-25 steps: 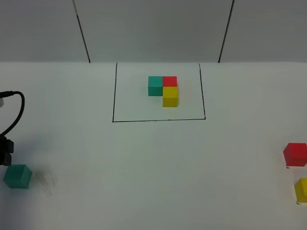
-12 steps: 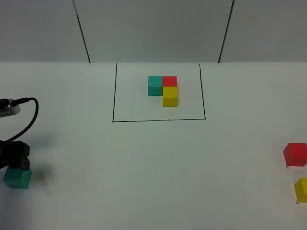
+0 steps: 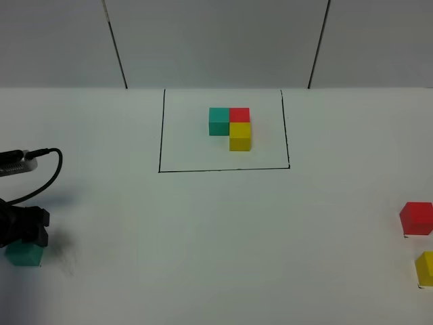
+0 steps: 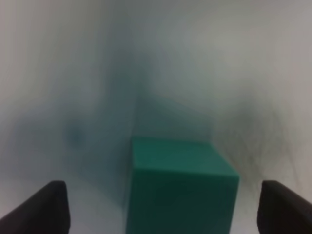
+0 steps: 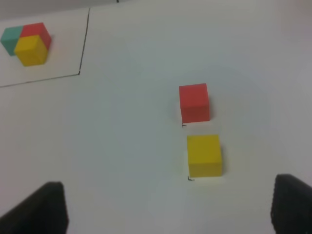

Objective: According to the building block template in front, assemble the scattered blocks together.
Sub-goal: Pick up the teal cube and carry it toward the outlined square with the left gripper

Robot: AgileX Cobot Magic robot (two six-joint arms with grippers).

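The building block template is a teal, red and yellow L-shaped group inside a thin black outline at the far middle of the table; it also shows in the right wrist view. The scattered teal cube lies at the near left, partly covered by my left gripper. In the left wrist view the left gripper is open, its fingers standing wide on either side of the teal cube without touching it. The red cube and yellow cube lie at the right edge. My right gripper is open, short of the yellow cube.
A black cable loops from the left arm above the teal cube. Two dark seams run down the grey back wall. A faint smudge marks the white table right of the teal cube.
My left gripper has moved right and down over the teal cube, now hiding its top. The cubes and the right arm have not moved.
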